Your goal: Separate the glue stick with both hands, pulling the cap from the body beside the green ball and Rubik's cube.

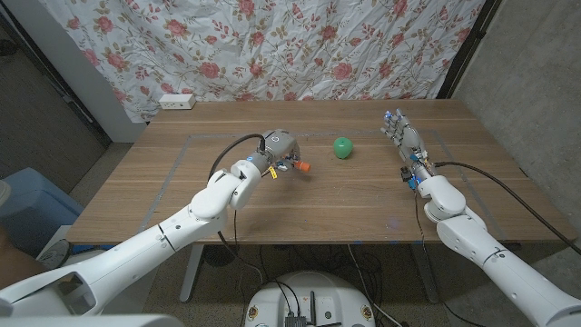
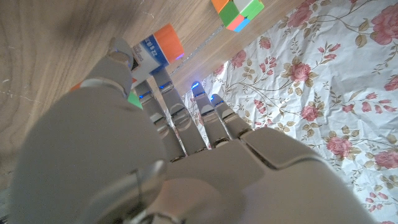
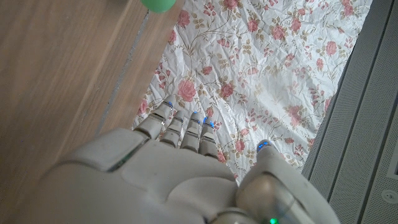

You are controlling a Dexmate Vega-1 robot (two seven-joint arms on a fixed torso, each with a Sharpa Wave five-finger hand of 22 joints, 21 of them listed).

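Hands first: your left hand (image 1: pixel 280 150) is closed around the glue stick (image 2: pixel 157 46), pinching its white-and-blue body between thumb and fingers, with the orange end (image 1: pixel 304 168) projecting past the fingertips towards the middle of the tabletop (image 1: pixel 182 186). In the left wrist view the stick lies across the fingertips, orange end outward, and no gap between cap and body is visible; which end carries the cap cannot be told from these pictures. Your right hand (image 1: pixel 403 141) holds nothing, its fingers extended and slightly apart, and it stands well away from the left hand, on the far side of the green ball (image 1: pixel 342 147).

Beyond the left hand's fingertips, the Rubik's cube (image 2: pixel 236 12) sits near the back edge of the tabletop, close to the stick's orange end in the left wrist view. The green ball lies between your two hands, nearer the left. A flowered cloth (image 1: pixel 300 45) hangs behind the tabletop.

Progress, as a judgement: the first grasp is made and the stick appears whole, so separation is not yet done. What remains is for you to bring the right hand across, past the ball, take the free orange end, and pull the two parts apart.
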